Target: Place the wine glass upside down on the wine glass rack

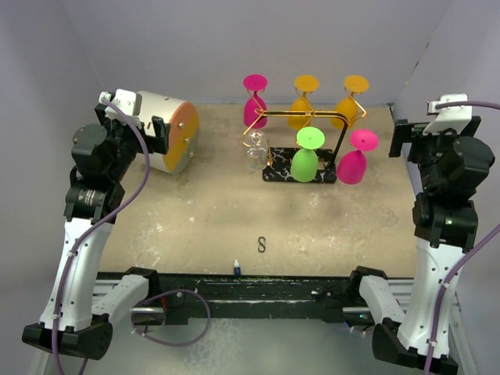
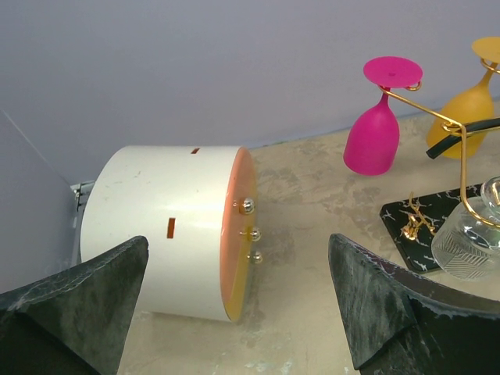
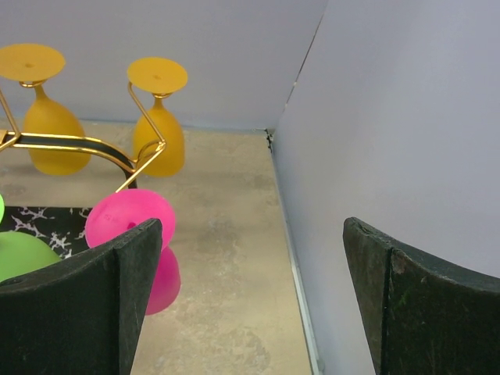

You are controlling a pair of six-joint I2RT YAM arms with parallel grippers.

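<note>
Gaping left hand [image 2: 238, 242], right hand [image 3: 251, 225], seemingly empty

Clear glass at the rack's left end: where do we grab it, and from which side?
Likely the bowl of the clear glass, with the left gripper coming from the left. That side is open; the wine glass rack's gold wire crosses its upper part and the green glass hangs to its right. Stem not clearly visible.
</note>
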